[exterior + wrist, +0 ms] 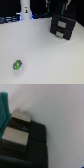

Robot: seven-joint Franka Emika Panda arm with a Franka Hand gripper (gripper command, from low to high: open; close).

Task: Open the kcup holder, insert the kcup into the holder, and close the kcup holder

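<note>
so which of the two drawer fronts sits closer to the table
The lower drawer front of the kcup holder; the upper drawer front is stacked above it.

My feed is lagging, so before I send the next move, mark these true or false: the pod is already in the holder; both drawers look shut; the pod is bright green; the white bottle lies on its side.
1. The pod is already in the holder. False: it sits on the table, well apart from the holder.
2. Both drawers look shut. True, as far as the blurry exterior view shows.
3. The pod is bright green. True.
4. The white bottle lies on its side. False: it stands upright.
</note>
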